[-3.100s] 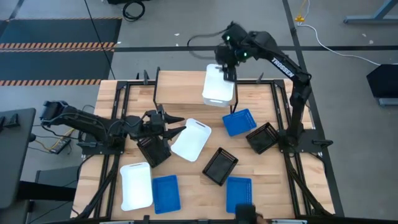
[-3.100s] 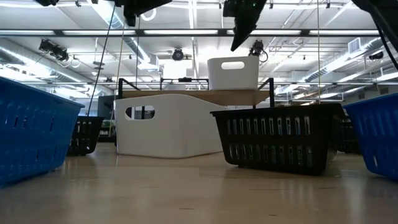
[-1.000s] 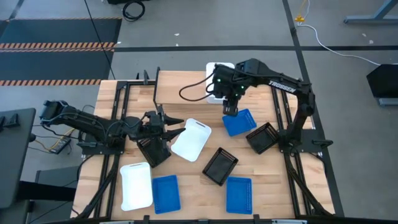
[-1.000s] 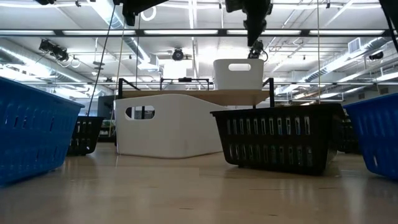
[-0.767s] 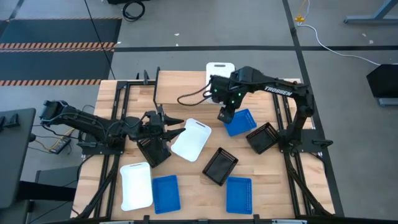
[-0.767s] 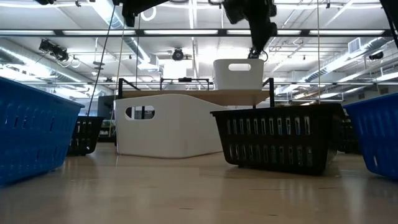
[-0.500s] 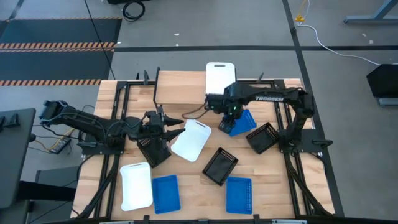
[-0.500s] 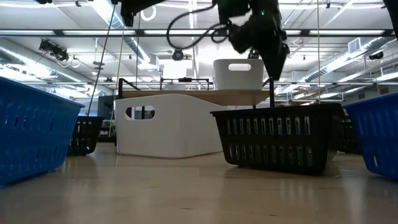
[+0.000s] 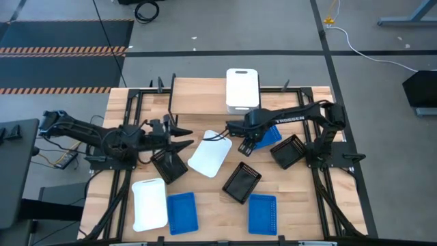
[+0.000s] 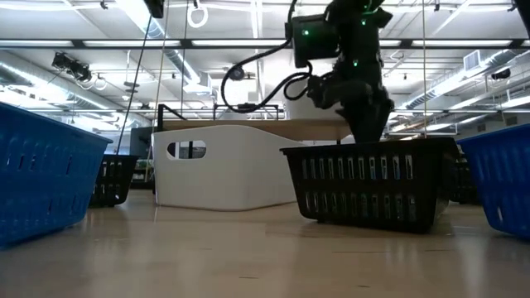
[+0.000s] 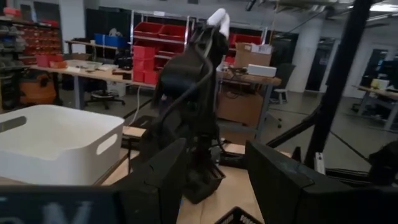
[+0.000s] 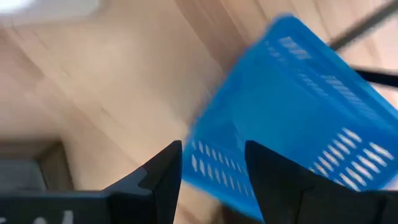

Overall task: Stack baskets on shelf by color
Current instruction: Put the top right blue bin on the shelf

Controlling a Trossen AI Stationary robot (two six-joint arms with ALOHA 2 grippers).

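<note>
Surface: wooden surface [image 9: 212, 205] scattered with baskets.
Blue basket [image 9: 265, 134]: directly beneath right tool [image 9: 247, 145], spread wide, empty.
Left tool [image 9: 179, 137]: spread wide, empty, left of the middle.
Writing: "TROSSEN" on the right arm [image 9: 290, 118].

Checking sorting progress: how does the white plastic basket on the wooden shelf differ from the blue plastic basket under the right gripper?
The white plastic basket stands on the light wooden shelf; the blue plastic basket sits on the tabletop. The white one has solid walls; the blue one has slotted walls. No gripper is near the white one; the open right gripper hangs at the blue one's rim. Both are rounded rectangles and look similar in size.
</note>
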